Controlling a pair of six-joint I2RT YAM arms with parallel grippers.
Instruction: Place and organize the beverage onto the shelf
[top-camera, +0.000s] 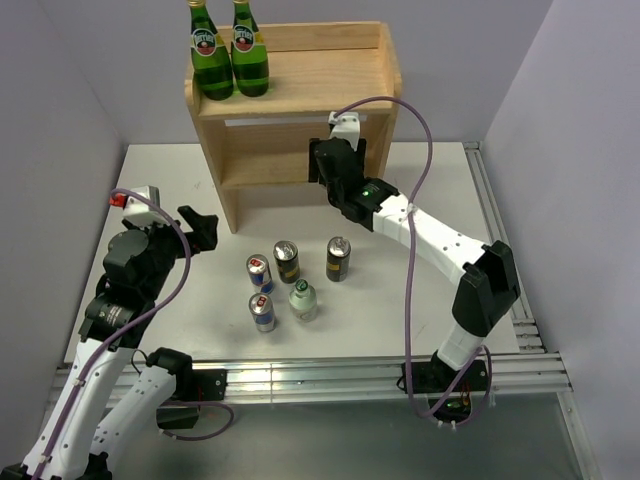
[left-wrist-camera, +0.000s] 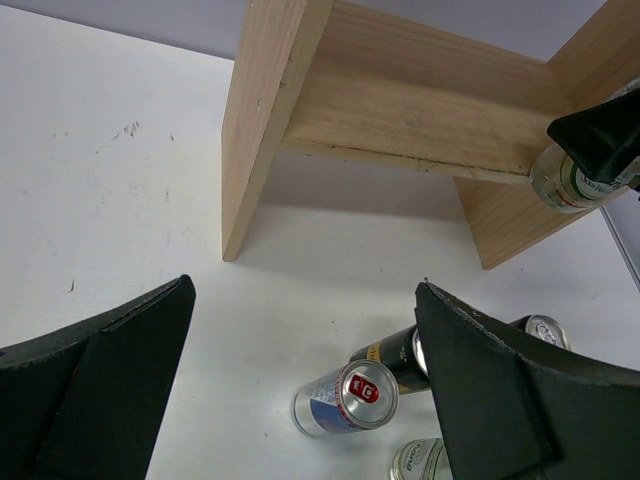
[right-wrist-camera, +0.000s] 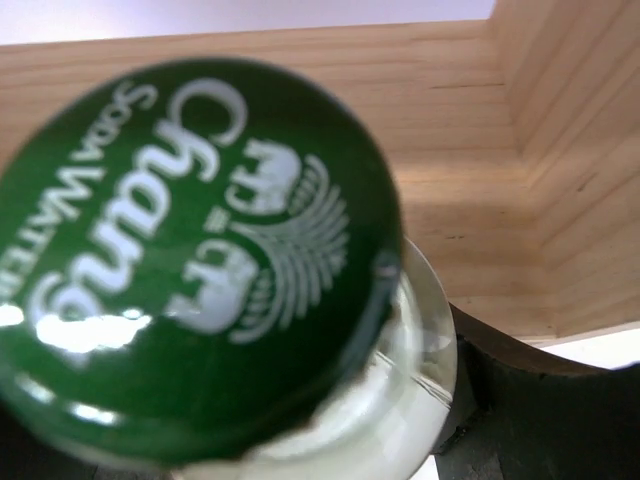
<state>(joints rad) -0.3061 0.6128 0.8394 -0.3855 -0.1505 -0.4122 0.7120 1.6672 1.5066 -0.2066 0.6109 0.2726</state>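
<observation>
The light wood shelf (top-camera: 300, 85) stands at the back. My right gripper (top-camera: 335, 162) reaches into its lower tier and is shut on a clear green-capped bottle (right-wrist-camera: 190, 260), which also shows in the left wrist view (left-wrist-camera: 562, 187) by the right side panel. On the table stand two blue-silver-red cans (top-camera: 259, 272) (top-camera: 262, 312), two black-and-yellow cans (top-camera: 287, 262) (top-camera: 338, 258) and a second green-capped bottle (top-camera: 303, 300). My left gripper (top-camera: 197, 230) is open and empty, left of this group; its view shows one blue-silver-red can (left-wrist-camera: 345, 398) below its fingers (left-wrist-camera: 500, 390).
Two large green glass bottles (top-camera: 230, 50) stand on the left of the shelf's top tier. The shelf's left side panel (left-wrist-camera: 265, 120) stands ahead of my left gripper. A metal rail (top-camera: 500, 250) runs along the table's right edge.
</observation>
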